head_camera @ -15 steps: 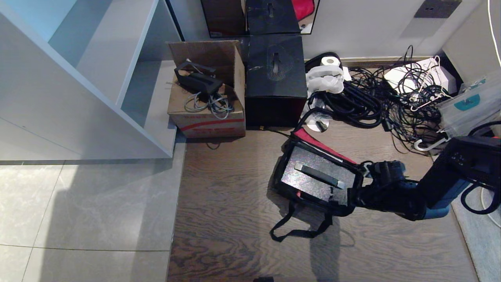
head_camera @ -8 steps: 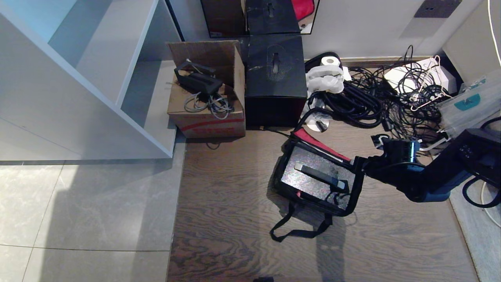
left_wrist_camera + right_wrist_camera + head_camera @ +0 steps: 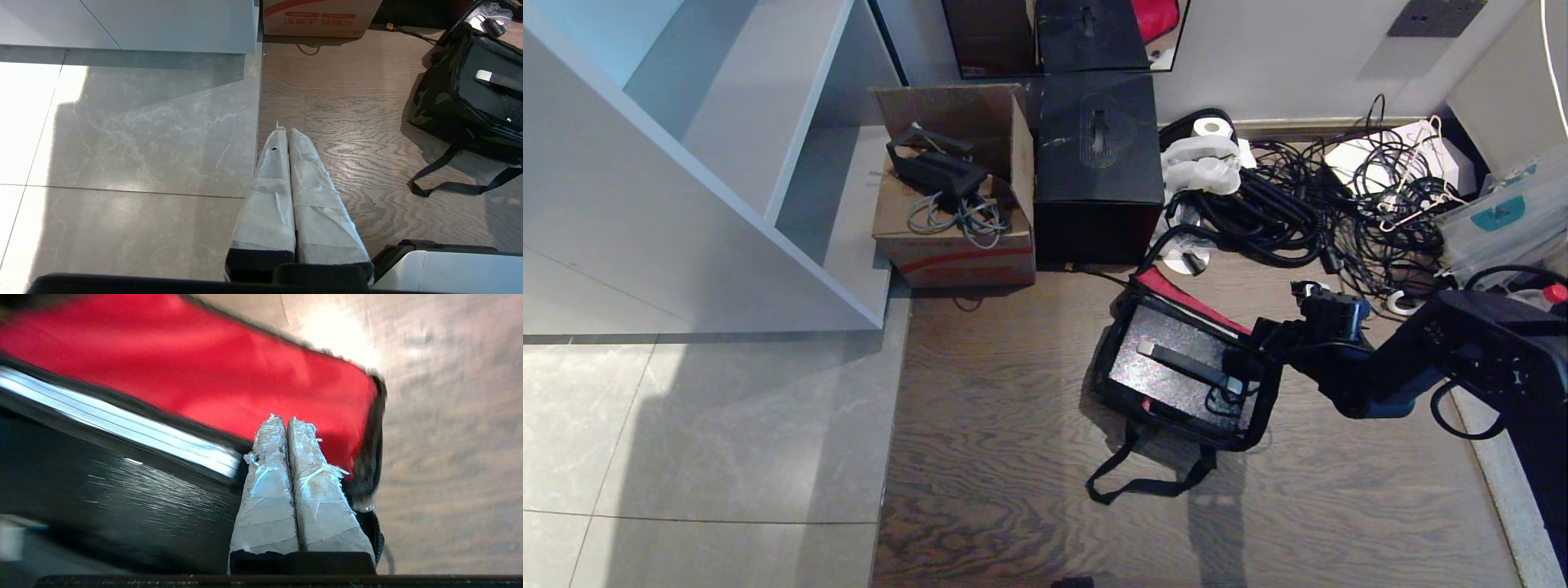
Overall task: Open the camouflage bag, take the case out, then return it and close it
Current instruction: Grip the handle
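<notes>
At the left of the head view stands a white shelf [image 3: 727, 163], then a cardboard box [image 3: 953, 196] with cables in it and a black cube box [image 3: 1098, 163] against the wall. The left pincer [image 3: 289, 134] shows only in its wrist view, fingers pressed together and holding nothing, hanging over the seam where grey tiles meet the wood floor [image 3: 1013, 408], well apart from the work. Right of centre the bag [image 3: 1176, 376] lies open on that floor, its red-lined lid [image 3: 1184, 298] folded back toward the wall and its strap [image 3: 1143, 482] trailing toward the bottom of the frame. The case [image 3: 1168, 367] lies flat inside it, glittery face and handle [image 3: 1188, 365] up. A second ago the right pincer [image 3: 1245, 359] was at the middle of the bag's right rim; now it has moved toward the wall and down to the upper right corner, by the red lid. The right wrist view shows its taped fingers [image 3: 269, 465] closed, gripping nothing, tips against the red lining beside the case's edge. So the opening looks done and the case is not yet lifted; the pincer must likely spread before it can take the handle. At far right a tangle of cables [image 3: 1339, 204] covers the floor.
</notes>
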Controlling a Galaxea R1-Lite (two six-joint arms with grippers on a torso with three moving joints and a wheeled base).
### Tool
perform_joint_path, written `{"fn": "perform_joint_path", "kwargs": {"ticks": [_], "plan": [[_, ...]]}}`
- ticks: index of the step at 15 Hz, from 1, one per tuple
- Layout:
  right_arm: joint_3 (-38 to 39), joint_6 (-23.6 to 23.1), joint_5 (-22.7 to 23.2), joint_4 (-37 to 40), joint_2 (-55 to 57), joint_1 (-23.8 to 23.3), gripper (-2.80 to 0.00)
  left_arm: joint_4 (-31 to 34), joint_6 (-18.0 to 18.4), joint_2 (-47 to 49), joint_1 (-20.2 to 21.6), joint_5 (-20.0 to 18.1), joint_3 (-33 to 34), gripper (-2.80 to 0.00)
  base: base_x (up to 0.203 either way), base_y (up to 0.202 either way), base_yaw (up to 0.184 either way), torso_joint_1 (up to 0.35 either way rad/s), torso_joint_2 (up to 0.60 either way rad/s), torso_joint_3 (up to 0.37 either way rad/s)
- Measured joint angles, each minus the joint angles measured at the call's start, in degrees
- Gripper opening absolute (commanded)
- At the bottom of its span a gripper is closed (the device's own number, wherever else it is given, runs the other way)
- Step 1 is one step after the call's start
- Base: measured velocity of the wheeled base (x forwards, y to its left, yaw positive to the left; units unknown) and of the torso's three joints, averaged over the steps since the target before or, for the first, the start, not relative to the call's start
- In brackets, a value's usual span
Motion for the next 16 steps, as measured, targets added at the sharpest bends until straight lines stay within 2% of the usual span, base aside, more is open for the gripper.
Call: {"fn": "perform_joint_path", "kwargs": {"ticks": [8, 11, 13, 16], "plan": [[-3.62, 0.47, -3.09, 2.24, 7.08, 0.25, -2.80, 0.01, 0.00, 0.00, 0.00, 0.00, 0.00, -2.80, 0.000, 0.000, 0.000, 0.000, 0.00, 0.000], [-2.67, 0.97, -3.49, 9.86, 5.54, 0.26, -2.80, 0.01, 0.00, 0.00, -0.01, -0.02, 0.00, -2.80, 0.000, 0.000, 0.000, 0.000, 0.00, 0.000], [-0.49, 1.52, -2.46, 15.68, 3.26, 0.16, -2.80, 0.01, 0.01, 0.00, 0.00, 0.00, 0.00, -2.80, 0.000, 0.000, 0.000, 0.000, 0.00, 0.000], [6.01, 1.33, 2.64, 20.91, -0.74, 0.23, -2.80, -0.02, 0.00, 0.00, 0.00, 0.00, 0.00, -2.80, 0.000, 0.000, 0.000, 0.000, 0.00, 0.000]]}}
